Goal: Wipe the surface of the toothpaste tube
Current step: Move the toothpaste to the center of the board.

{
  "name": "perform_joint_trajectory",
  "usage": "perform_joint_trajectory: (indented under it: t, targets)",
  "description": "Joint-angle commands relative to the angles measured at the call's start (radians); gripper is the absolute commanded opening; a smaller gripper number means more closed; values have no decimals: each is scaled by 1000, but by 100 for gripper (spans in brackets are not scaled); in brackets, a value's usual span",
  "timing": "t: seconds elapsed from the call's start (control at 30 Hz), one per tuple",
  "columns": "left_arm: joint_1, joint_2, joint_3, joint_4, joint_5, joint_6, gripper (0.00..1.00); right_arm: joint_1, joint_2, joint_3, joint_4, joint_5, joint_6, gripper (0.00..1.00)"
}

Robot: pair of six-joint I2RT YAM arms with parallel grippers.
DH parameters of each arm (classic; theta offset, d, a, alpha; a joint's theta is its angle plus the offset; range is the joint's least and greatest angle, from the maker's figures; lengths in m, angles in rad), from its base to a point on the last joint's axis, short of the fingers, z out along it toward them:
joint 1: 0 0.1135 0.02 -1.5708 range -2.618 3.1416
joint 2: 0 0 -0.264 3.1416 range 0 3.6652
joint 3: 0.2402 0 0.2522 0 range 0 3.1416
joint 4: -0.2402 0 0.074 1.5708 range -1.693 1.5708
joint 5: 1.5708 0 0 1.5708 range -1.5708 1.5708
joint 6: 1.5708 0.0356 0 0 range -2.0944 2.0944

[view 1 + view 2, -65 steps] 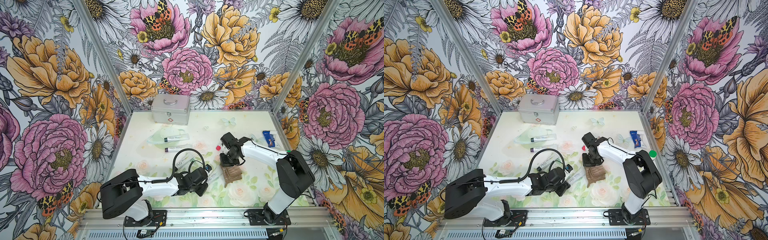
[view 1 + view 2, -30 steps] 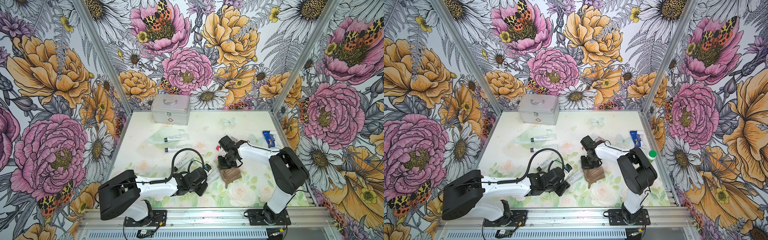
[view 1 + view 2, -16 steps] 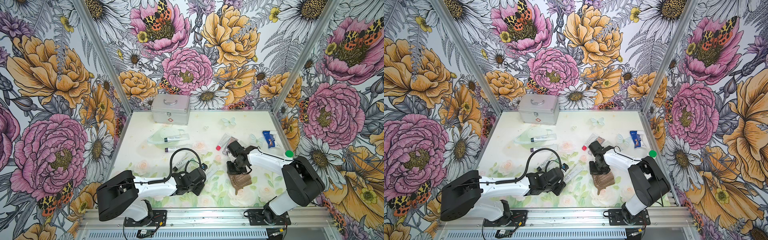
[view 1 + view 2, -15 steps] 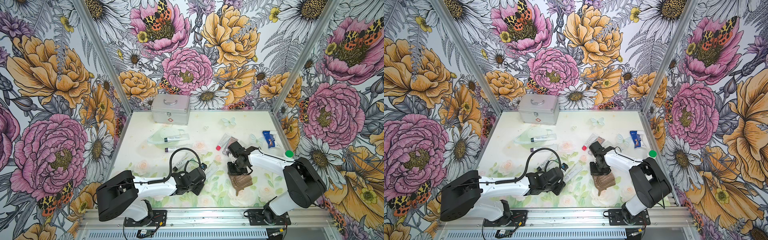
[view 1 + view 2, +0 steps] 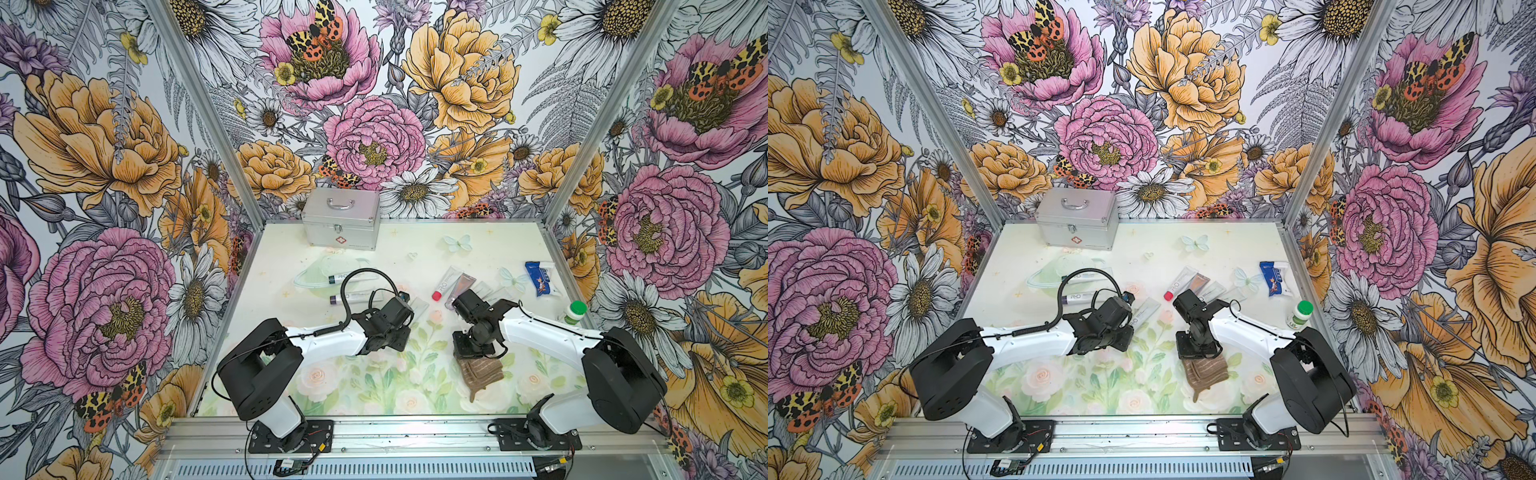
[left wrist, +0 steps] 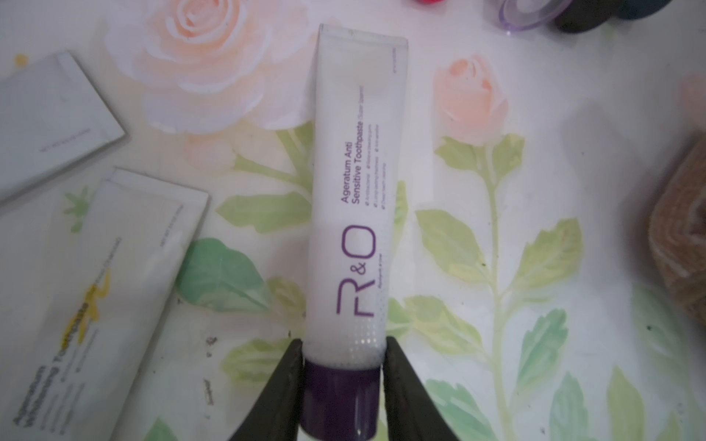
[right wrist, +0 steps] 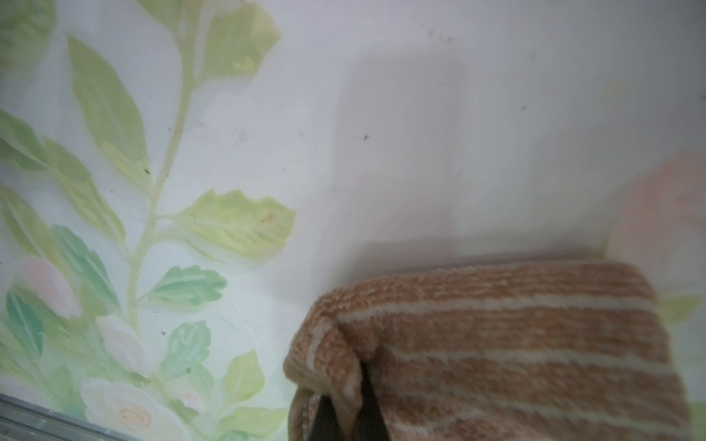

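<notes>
I am seeing the toothpaste tube (image 6: 353,198) stretching out over the tabletop (image 6: 573,114) near its middle, my left hand (image 6: 342,343) gripping it at the purple cap end, while my right hand (image 7: 345,385), off to the side, is clamping closed on a brown striped cloth (image 7: 496,343) drooping below it.

We see the left arm (image 5: 324,345) and the right arm (image 5: 540,332) stretched low and inward — left pincer (image 6: 344,366) clamped on the toothpaste tube (image 6: 353,191) at its cap, right pincer (image 7: 345,404) pinched tight on the cloth (image 7: 496,343).
</notes>
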Motion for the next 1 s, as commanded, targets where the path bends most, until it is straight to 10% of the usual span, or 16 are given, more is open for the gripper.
perform_joint_trajectory:
  t: [0.0,0.37,0.97]
  targets:
    - [55,71,96,-16,34,54,36,8,-31,23,0,0,15,0]
    - [125,341,401,-84,110,129,36,5,-55,13,-4,8,13,0]
    - [34,131,198,-101,99,77,67,9,-34,22,-1,15,10,0]
